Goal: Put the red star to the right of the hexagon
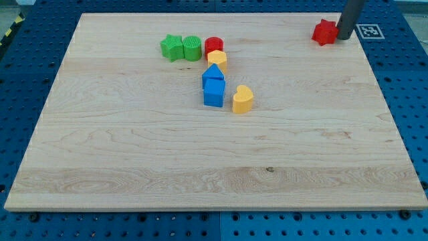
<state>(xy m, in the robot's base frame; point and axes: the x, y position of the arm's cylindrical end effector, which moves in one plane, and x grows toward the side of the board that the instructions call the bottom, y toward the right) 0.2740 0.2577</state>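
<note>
Rested my tip [345, 37] against the red star's [325, 32] right side, near the board's [134, 167] top-right corner, well apart from the yellow hexagon [217, 60]. No claw fitted.

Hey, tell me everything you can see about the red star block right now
The red star is a small, chunky block, solid red, with a matte finish and stubby points. It lies flat on the wooden board near the view's top right corner, far from the cluster of other blocks. My tip stands right beside it on the view's right, touching it or nearly so.
</note>
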